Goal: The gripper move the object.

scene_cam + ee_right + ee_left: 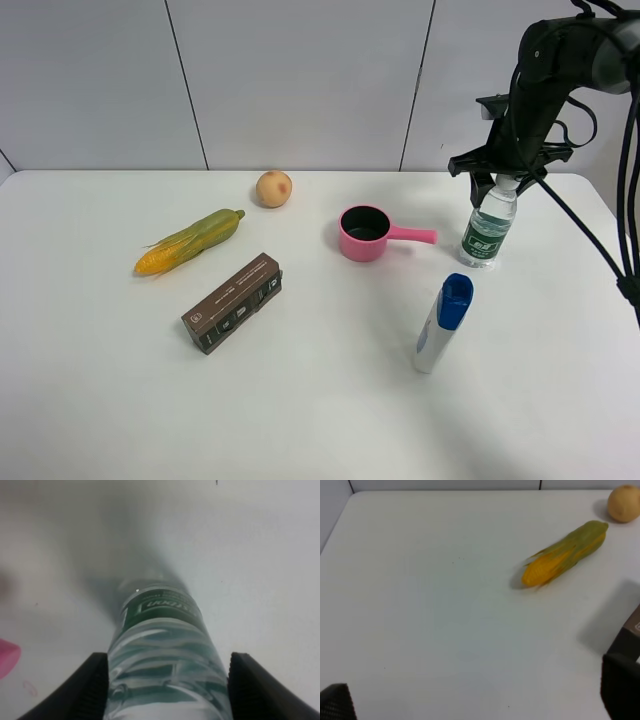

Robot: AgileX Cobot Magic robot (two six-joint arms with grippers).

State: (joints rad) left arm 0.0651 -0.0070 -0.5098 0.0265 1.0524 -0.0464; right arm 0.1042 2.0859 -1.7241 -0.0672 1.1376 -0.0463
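The clear water bottle with a green label stands upright on the white table, right of the pink pot. My right gripper comes down from above on a black arm and is shut on the bottle's top, hiding the cap. In the right wrist view the bottle fills the gap between the two black fingers, which sit against its sides. My left gripper is open and empty above bare table; only its fingertips show at the frame's edges. It is out of the high view.
A pink pot with a handle stands left of the bottle. A white bottle with a blue cap stands in front of it. A brown box, a corn cob and a round peach-coloured fruit lie on the left half.
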